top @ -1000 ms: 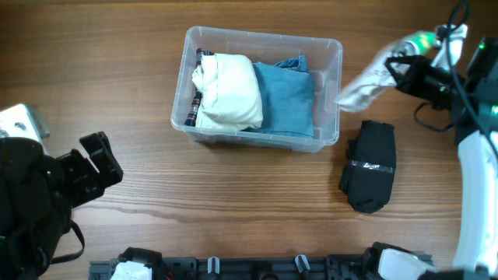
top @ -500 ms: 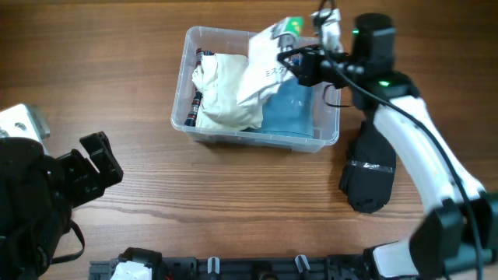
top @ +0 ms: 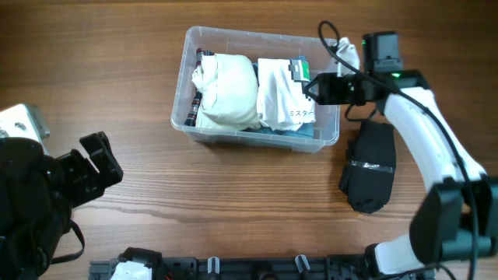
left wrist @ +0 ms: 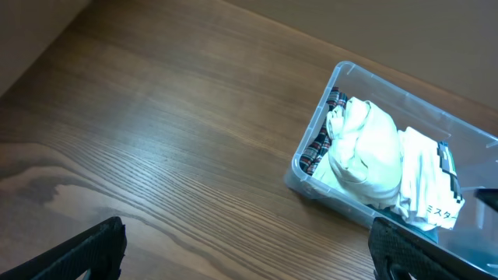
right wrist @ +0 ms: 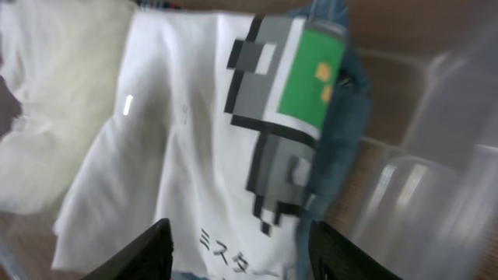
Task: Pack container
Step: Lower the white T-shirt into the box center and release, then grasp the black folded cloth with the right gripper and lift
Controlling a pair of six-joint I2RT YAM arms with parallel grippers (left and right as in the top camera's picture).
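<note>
Brown wood-grain tabletop [top: 140,47] across every view. Toward the far middle, clear container [top: 180,109], upright, long side running left to right; from the left wrist camera, at upper right [left wrist: 310,166]; from the right wrist camera, a see-through wall at the right edge [right wrist: 436,202]. Inside, at the left end, cream-white bundle [top: 227,92] pressed against a strip of plaid cloth [top: 196,99] along the left wall. Beside the bundle and touching it, white printed shirt [top: 276,97], lying flat on top of blue denim fabric [top: 292,132], with a blocky grey-and-green graphic and a line of dark lettering facing up. Outside, just beside the right wall, black folded garment [top: 369,167] resting on the wood. Right gripper [top: 315,88] over the right end of the container, above the shirt's edge; in its own camera, fingers [right wrist: 156,253] spread wide, shirt below and between them, clamping nothing. Left gripper [top: 105,159] well apart from the container, toward the left front of the table, over bare wood; jaws wide apart, its two dark fingers at the bottom corners of the left wrist view, holding nothing.
</note>
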